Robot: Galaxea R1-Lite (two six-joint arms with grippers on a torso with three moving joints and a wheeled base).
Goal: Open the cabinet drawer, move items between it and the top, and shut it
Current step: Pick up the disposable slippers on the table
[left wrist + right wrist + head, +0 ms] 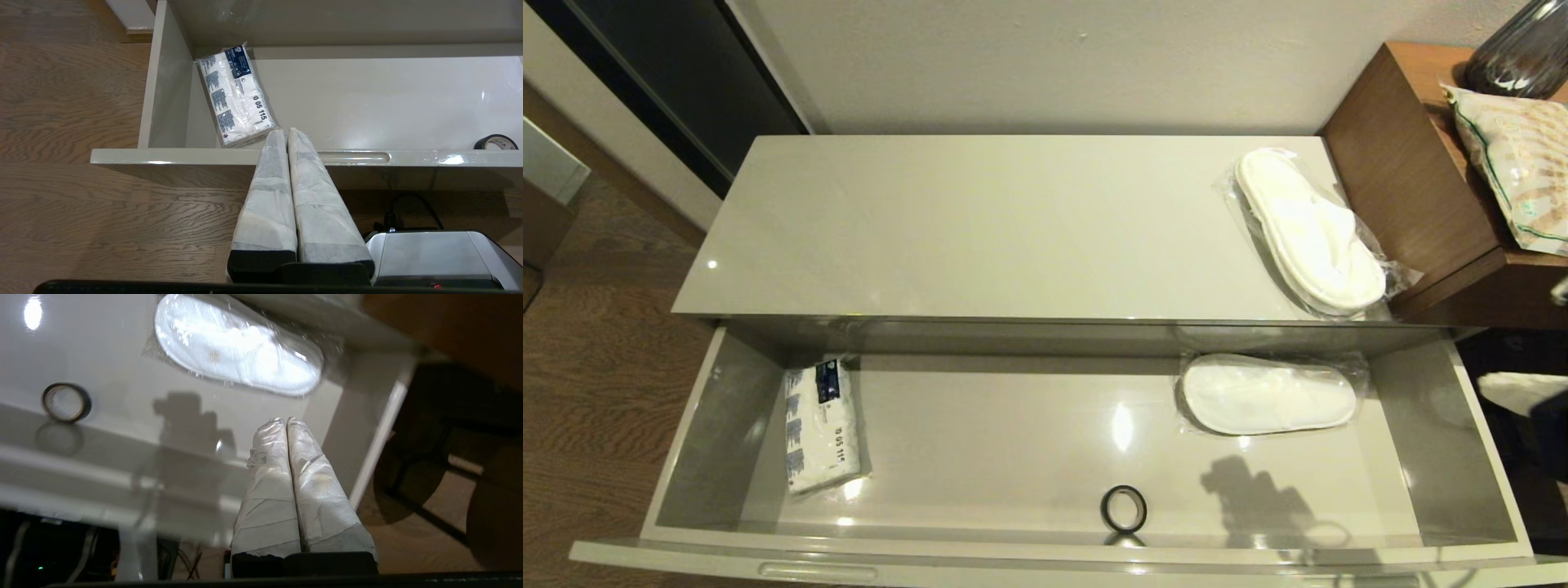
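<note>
The left gripper (284, 131) is hanging clenched and empty just outside the drawer's front rim (204, 156), near the tissue pack (237, 96), while the right gripper (284, 422), also pressed shut on nothing, is hovering by the drawer's right end. Inside the open drawer (1045, 545), a black ring (1124, 508) is lying near the front wall, the pack at the left end, and a wrapped slipper (1266, 394) toward the back right. Farther back, another wrapped slipper (1307, 233) is resting on the top (980, 229) at its right end, beside the wooden table (1409, 180) bearing a patterned bag (1515, 167).
</note>
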